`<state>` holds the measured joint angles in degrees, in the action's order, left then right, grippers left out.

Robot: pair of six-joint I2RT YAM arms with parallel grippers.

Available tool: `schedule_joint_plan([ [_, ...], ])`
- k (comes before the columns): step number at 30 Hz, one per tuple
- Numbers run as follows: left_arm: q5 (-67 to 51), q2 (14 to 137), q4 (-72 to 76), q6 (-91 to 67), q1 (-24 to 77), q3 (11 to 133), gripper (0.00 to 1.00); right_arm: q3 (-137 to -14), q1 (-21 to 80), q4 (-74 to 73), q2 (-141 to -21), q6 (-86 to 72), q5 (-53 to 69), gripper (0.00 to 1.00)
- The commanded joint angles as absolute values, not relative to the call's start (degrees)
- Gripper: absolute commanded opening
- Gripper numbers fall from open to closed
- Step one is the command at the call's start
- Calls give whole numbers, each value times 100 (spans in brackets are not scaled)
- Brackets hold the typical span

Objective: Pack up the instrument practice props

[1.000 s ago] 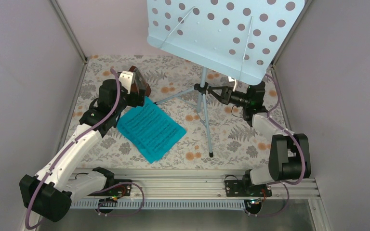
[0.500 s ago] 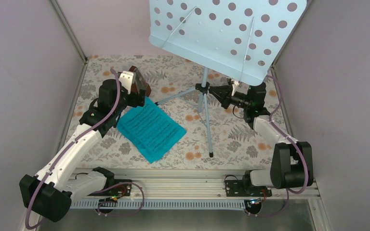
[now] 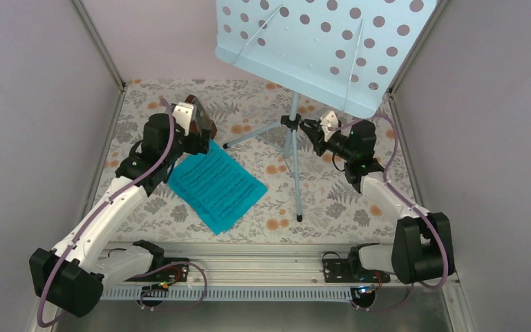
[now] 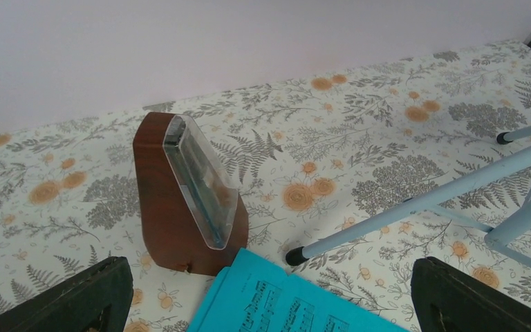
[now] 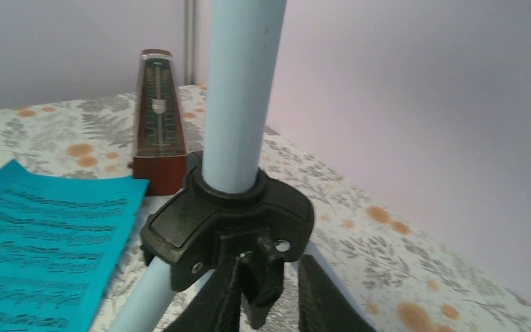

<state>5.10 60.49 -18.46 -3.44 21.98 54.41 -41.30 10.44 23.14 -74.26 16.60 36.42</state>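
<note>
The pale blue perforated music stand (image 3: 325, 48) stands on pale blue tripod legs at the back. My right gripper (image 3: 309, 129) is at its black tripod hub (image 3: 290, 123). In the right wrist view its fingers (image 5: 228, 297) are opening round a black lug of the hub (image 5: 228, 214). The reddish-brown metronome (image 3: 200, 123) stands upright at the back left. My left gripper (image 3: 192, 130) is just short of it, open wide and empty. In the left wrist view the metronome (image 4: 180, 200) stands ahead between the fingers (image 4: 76, 297). The teal music sheet (image 3: 218, 187) lies flat on the table.
A floral cloth (image 3: 332, 200) covers the table, with grey walls on three sides and metal corner posts (image 3: 100, 48). A tripod leg's foot (image 4: 294, 256) rests beside the sheet's corner. An aluminium rail (image 3: 263, 270) runs along the near edge.
My right gripper stayed at the tripod hub and opened slightly. The stand shifted slightly. The left arm stayed put.
</note>
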Motion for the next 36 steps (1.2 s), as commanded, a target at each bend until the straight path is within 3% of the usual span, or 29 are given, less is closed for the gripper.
schedule_joint_plan([
  [1, 415, 6065, -1683, -301, 2197, 5423, 100, -4112, 989, 2419, -6924, 1295, 3048, 28],
  [2, 431, 6072, -1683, -300, 2197, 5414, 100, -4130, 990, 2369, -6790, 979, 2995, 39],
  [5, 474, 6088, -1683, -301, 2195, 5414, 100, -4248, 981, 2054, -6381, 290, 2987, 48],
  [8, 515, 6121, -1705, -299, 2193, 5424, 100, -4171, 970, 1836, -5959, -449, 2686, 69],
  [11, 592, 6108, -1699, -299, 2197, 5415, 100, -3874, 959, 1711, -5599, -1028, 2591, 80],
  [20, 831, 6159, -1683, -275, 2197, 5369, 100, -3530, 958, 988, -5246, -3768, 2182, 83],
  [25, 1078, 6117, -1654, -262, 2195, 5325, 100, -3929, 959, 186, -5395, -5457, 2730, 84],
  [32, 1131, 6214, -1605, -248, 2197, 5315, 100, -3426, 963, 1467, -5229, -8226, 3487, 86],
  [36, 1127, 6231, -1621, -253, 2193, 5324, 100, -3477, 959, 1356, -5300, -9289, 3526, 79],
])
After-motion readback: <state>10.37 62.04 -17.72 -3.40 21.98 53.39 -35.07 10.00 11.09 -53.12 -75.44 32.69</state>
